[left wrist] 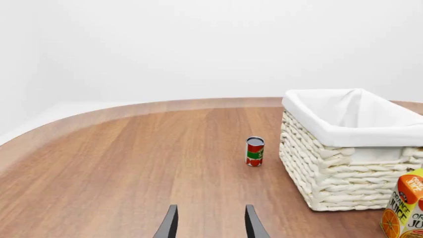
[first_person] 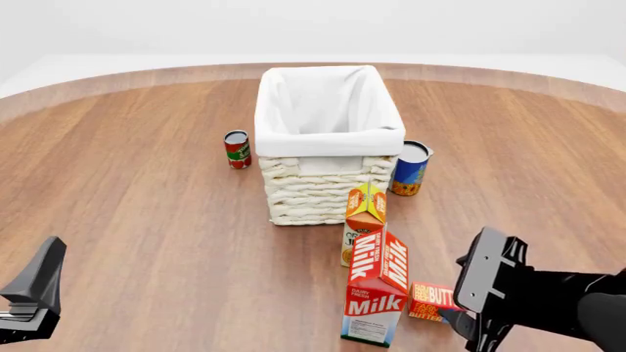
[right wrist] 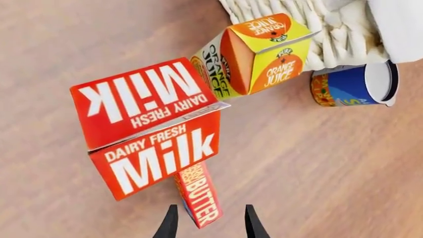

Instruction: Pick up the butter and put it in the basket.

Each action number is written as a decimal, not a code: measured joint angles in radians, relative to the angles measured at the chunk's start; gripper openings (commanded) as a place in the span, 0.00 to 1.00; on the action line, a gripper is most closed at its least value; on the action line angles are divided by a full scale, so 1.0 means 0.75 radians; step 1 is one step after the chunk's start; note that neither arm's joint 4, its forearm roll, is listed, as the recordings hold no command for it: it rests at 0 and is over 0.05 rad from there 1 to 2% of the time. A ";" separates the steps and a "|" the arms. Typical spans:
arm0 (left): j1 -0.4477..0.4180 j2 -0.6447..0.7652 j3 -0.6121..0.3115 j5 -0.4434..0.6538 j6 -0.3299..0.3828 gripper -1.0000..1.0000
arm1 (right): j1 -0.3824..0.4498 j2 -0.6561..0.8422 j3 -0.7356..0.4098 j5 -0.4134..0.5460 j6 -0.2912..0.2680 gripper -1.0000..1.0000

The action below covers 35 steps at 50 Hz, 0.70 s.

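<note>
The basket (first_person: 328,139) stands on the table (first_person: 146,220). A small can (first_person: 237,149) stands to the basket's left, apart from it. A larger can (first_person: 410,168) stands just beside the basket's front right corner. The juice carton (first_person: 364,220) stands just in front of the basket. The milk carton (first_person: 377,287) stands nearer than the juice. The butter (first_person: 430,302) lies just right of the milk.

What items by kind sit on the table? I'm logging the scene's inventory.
Cartons: 2, red-and-white milk carton, orange-yellow juice carton
Cans: 2, red-green can, blue can
Flat red-orange butter box: 1
Cream woven wicker basket: 1
Total: 6
</note>
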State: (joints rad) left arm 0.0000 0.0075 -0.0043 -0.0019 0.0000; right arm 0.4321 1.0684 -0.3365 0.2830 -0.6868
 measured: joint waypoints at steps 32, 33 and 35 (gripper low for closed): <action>0.000 0.000 0.000 0.000 0.000 1.00 | 0.016 0.116 0.047 -0.120 0.020 1.00; 0.000 0.000 0.000 0.000 0.000 1.00 | 0.016 0.119 0.050 -0.123 0.021 1.00; 0.000 0.000 0.000 0.000 0.000 1.00 | 0.014 0.123 0.057 -0.129 0.021 1.00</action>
State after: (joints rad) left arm 0.0000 0.0075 -0.0043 -0.0019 0.0000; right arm 0.4427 1.1608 -0.2941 0.1864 -0.6714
